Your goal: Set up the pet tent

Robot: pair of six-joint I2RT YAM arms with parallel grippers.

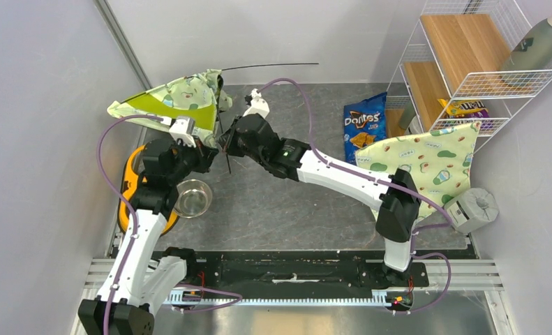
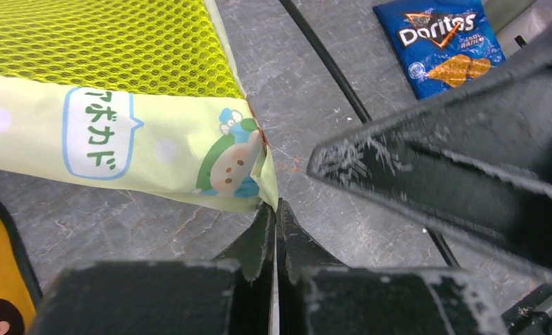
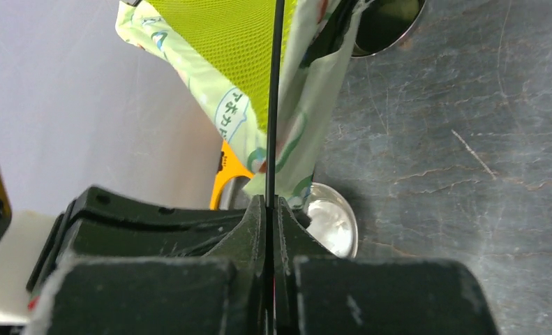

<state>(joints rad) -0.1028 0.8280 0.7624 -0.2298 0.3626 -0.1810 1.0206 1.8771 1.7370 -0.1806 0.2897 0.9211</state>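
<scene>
Pet tent (image 1: 178, 98) is held in two places. Nearest the arms, the left gripper (image 2: 276, 209) is clenched on its lower fabric corner, and just beside it the right gripper (image 3: 267, 204) is clamped on a thin black pole (image 3: 276, 91). Beyond them the tent hangs crumpled over the far left of the table (image 1: 294, 202), close to the wall (image 1: 42, 105). It looks light and limp, its mesh (image 2: 105, 42) easy to snag; the pole seems springy, so hemmed corners and pole likely give the surest holds.
</scene>
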